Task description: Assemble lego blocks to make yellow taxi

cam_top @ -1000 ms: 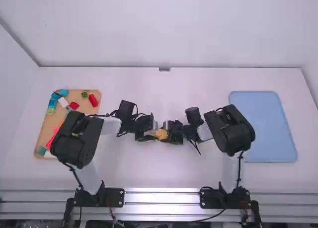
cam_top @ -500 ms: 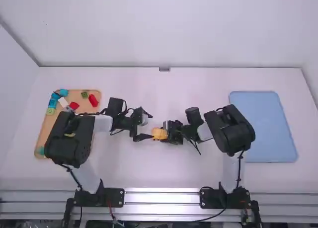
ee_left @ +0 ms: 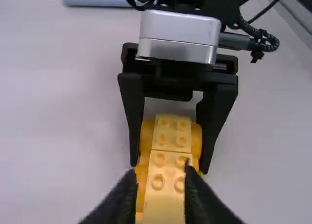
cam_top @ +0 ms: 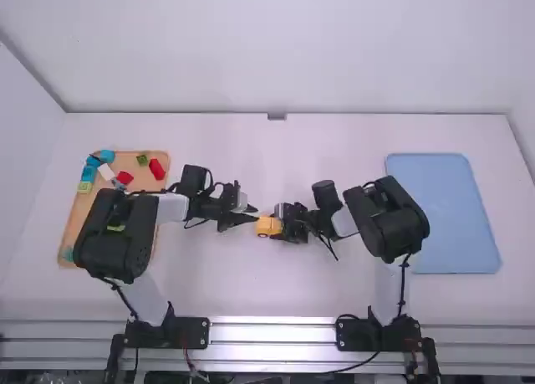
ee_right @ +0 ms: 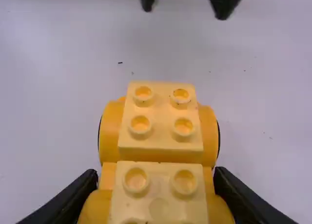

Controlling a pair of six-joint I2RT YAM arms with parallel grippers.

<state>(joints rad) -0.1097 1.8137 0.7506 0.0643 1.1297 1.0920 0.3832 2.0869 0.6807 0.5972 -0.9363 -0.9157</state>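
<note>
In the high view, my left gripper (cam_top: 253, 214) stands open just left of the yellow car (cam_top: 268, 226), which my right gripper (cam_top: 282, 224) holds low over or on the table. The left wrist view has my left gripper (ee_left: 160, 174) with its fingers apart and the car's studded yellow bricks (ee_left: 170, 160) beyond and below. Seen from the right wrist, my right gripper (ee_right: 156, 176) is shut on the car (ee_right: 161, 141), one finger on each side. Its two light yellow bricks lie end to end over darker yellow rounded parts.
A wooden tray (cam_top: 75, 225) at the left holds loose blocks, among them a red block (cam_top: 157, 168), a green block (cam_top: 142, 159) and several blue ones. A blue tray (cam_top: 447, 212) lies at the right, beside the right arm.
My left gripper has risen a little. Its fingers spread wide, then came closer together. The right arm and the car have kept still.
</note>
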